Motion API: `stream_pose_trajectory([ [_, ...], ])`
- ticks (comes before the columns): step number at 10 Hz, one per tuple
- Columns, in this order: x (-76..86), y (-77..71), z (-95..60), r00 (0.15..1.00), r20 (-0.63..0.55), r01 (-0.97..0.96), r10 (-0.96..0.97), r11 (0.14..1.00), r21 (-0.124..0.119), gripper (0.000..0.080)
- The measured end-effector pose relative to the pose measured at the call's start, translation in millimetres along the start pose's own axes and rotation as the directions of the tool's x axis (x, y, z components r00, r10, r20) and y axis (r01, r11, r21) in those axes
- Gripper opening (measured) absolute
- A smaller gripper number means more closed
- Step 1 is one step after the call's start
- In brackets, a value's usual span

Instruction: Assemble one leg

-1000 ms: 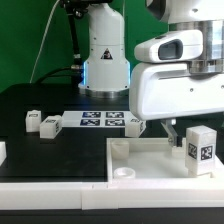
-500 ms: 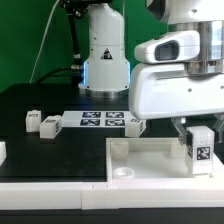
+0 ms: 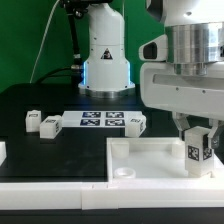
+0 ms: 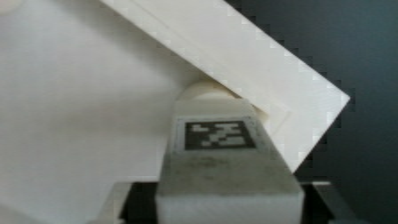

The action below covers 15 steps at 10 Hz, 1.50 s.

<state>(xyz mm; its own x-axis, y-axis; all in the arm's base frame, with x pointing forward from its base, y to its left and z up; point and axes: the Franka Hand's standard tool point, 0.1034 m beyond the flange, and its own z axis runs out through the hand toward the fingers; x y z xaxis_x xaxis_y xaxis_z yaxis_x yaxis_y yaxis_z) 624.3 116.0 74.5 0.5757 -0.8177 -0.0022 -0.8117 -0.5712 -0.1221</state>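
Note:
My gripper (image 3: 197, 128) is shut on a leg (image 3: 197, 149), a small white block with a black-and-white tag, and holds it upright over the right corner of the large white panel (image 3: 150, 152). In the wrist view the leg (image 4: 221, 150) sits between the dark fingers (image 4: 135, 200), its far end at a round corner socket (image 4: 215, 91) of the panel (image 4: 89, 110). Whether the leg's lower end touches the panel I cannot tell. Three other legs lie on the black table: two at the exterior view's left (image 3: 33, 121) (image 3: 50, 125) and one by the marker board (image 3: 135, 122).
The marker board (image 3: 100, 121) lies on the table behind the panel. The robot base (image 3: 105, 55) stands at the back. A round socket (image 3: 124, 171) shows at the panel's front corner. A white part (image 3: 2, 151) lies at the left edge.
The gripper has turned with the leg and stayed in about the same place; an edge of the leg now points toward the exterior camera, over the panel's corner.

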Motion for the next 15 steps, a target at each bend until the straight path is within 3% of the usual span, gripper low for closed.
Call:
stream_pose_trajectory([
  [1,-5.6,-1.2,0.2,0.983,0.002,-0.181,0.181,0.983,-0.015,0.0291],
  [2,-6.7,-2.0,0.5,0.962,-0.002,-0.273,0.273,0.962,-0.016,0.0291],
  [3,-5.8,-2.0,1.0,0.886,0.005,-0.463,0.463,0.886,-0.012,0.0291],
  [5,-5.5,-2.0,1.1,0.869,0.009,-0.495,0.495,0.869,-0.010,0.0291],
  [6,-5.6,-2.0,1.1,0.897,0.010,-0.443,0.443,0.897,-0.010,0.0370],
  [7,-5.4,-1.6,1.2,0.921,0.010,-0.388,0.389,0.921,-0.012,0.0370],
  [8,-4.8,-1.6,0.9,0.960,0.011,-0.280,0.280,0.960,-0.010,0.0558],
  [9,-3.9,-1.3,0.8,0.990,0.012,-0.138,0.138,0.990,-0.008,0.0630],
  [10,-1.0,-1.2,-0.1,0.999,0.013,0.032,-0.032,0.999,-0.004,0.0630],
  [12,6.3,1.4,-0.3,0.933,0.016,0.360,-0.360,0.933,0.003,0.0646],
  [15,0.7,-1.8,-2.1,0.802,0.013,0.598,-0.598,0.802,0.007,0.0649],
])
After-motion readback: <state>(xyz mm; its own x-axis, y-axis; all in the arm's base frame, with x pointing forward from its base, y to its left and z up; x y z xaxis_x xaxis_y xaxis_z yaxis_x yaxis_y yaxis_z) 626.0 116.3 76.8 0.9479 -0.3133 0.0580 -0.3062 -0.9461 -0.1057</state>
